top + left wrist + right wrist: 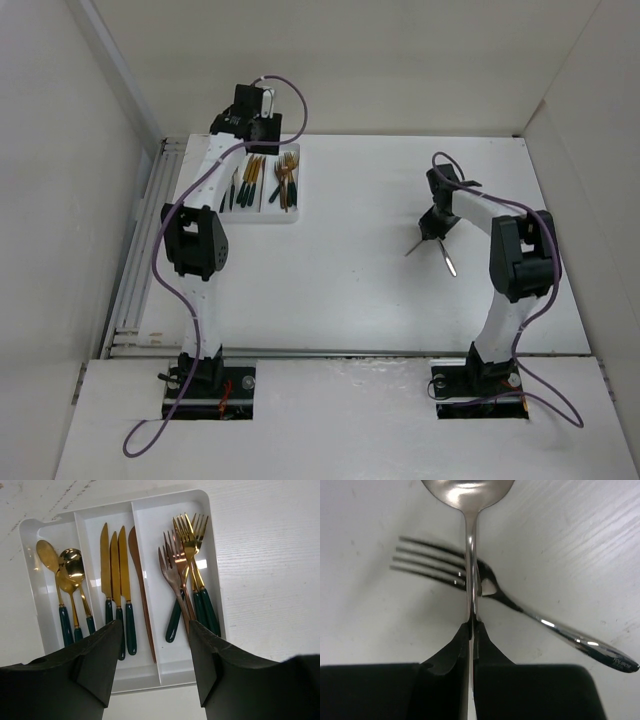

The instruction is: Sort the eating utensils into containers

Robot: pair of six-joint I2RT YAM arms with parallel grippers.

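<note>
The white three-compartment tray (150, 672) lies under my left gripper (155, 625), which is open and empty above its far end. It holds gold spoons (70, 570) on the left, gold knives (116, 570) and a copper knife (139, 585) in the middle, and forks (185, 555) on the right. In the top view the tray (290, 215) is at the back left. My right gripper (471, 625) is shut on the handle of a silver spoon (471, 580) just above the table. A silver fork (520, 607) lies on the table beneath the spoon, its tines blurred.
White enclosure walls stand on the left, back and right. A metal rail (140, 260) runs along the table's left edge. Purple cables (165, 280) hang off both arms. In the top view the spoon (448, 260) and fork (415, 247) are mid-right.
</note>
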